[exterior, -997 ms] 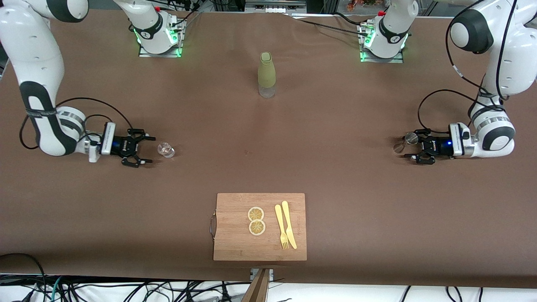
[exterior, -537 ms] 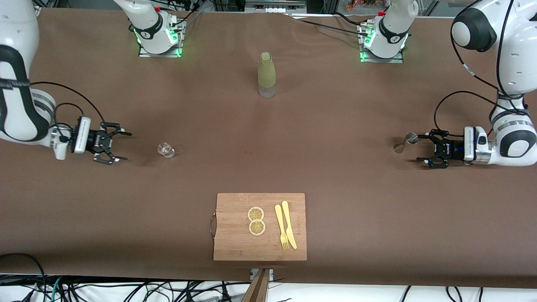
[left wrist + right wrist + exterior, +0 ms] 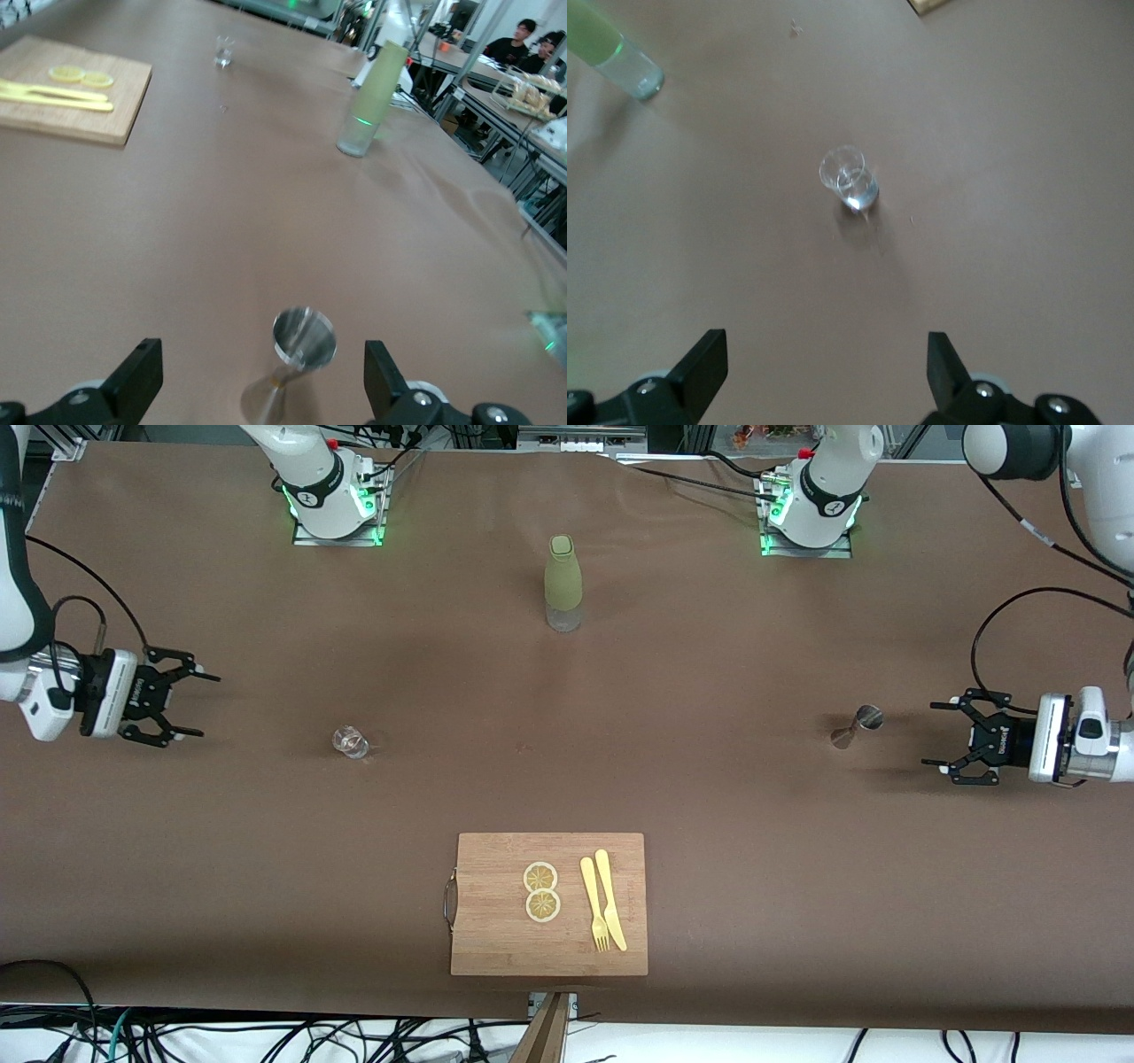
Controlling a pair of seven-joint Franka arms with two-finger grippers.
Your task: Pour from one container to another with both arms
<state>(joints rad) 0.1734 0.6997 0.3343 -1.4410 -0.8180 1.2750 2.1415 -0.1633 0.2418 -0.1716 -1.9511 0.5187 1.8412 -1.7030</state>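
Note:
The tiny clear glass cup (image 3: pixel 351 742) (image 3: pixel 849 181) stands upright on the brown table toward the right arm's end. My right gripper (image 3: pixel 204 706) (image 3: pixel 825 365) is open and empty, well apart from the cup, closer to the table's end. The small silver jigger (image 3: pixel 856 725) (image 3: pixel 298 358) stands toward the left arm's end. My left gripper (image 3: pixel 935 734) (image 3: pixel 263 378) is open and empty, a short way off the jigger, which shows ahead of its spread fingers in the left wrist view.
A tall olive-green bottle (image 3: pixel 563 584) stands mid-table near the robot bases. A wooden cutting board (image 3: pixel 496 934) lies near the front edge with two lemon slices (image 3: pixel 541 891), a yellow fork (image 3: pixel 593 904) and knife (image 3: pixel 611 899).
Both open grippers have drawn back outward toward their own table ends, away from the cup and the jigger. The cup and jigger have stayed in place.

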